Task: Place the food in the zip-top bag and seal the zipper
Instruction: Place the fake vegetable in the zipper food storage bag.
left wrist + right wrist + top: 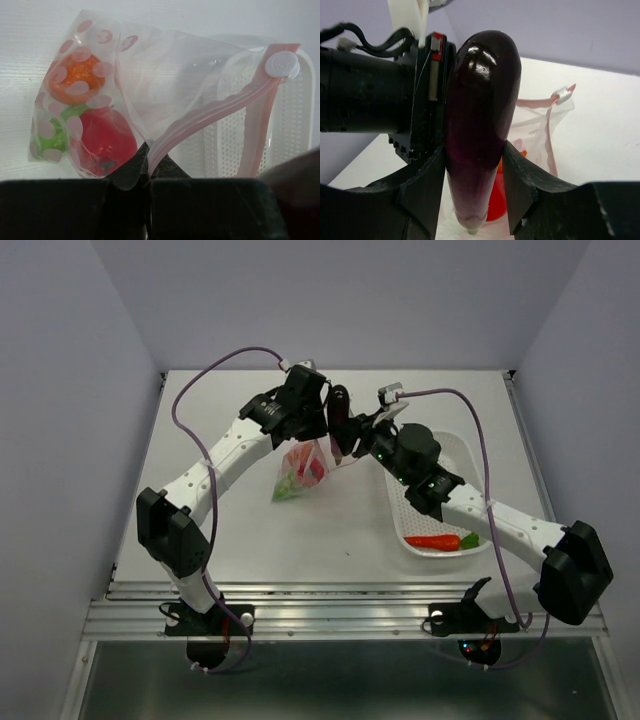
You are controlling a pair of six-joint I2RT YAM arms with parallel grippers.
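Note:
The clear pink-dotted zip-top bag (300,472) hangs above the table, with its mouth edge pinched by my left gripper (318,432). In the left wrist view the jaws (147,170) are shut on the pink zipper strip (210,114), which ends at a white slider (281,64). Inside the bag are the orange pumpkin (80,75), the green pod (52,140) and the red pepper (102,142). My right gripper (348,438) is shut on the purple eggplant (480,125) and holds it upright beside the bag's open mouth (540,125). The carrot (433,542) lies in the basket.
The white perforated basket (455,455) sits right of the bag, under my right arm, and also shows behind the bag (292,135). The two wrists are very close together above the middle of the table. White walls enclose the table on three sides.

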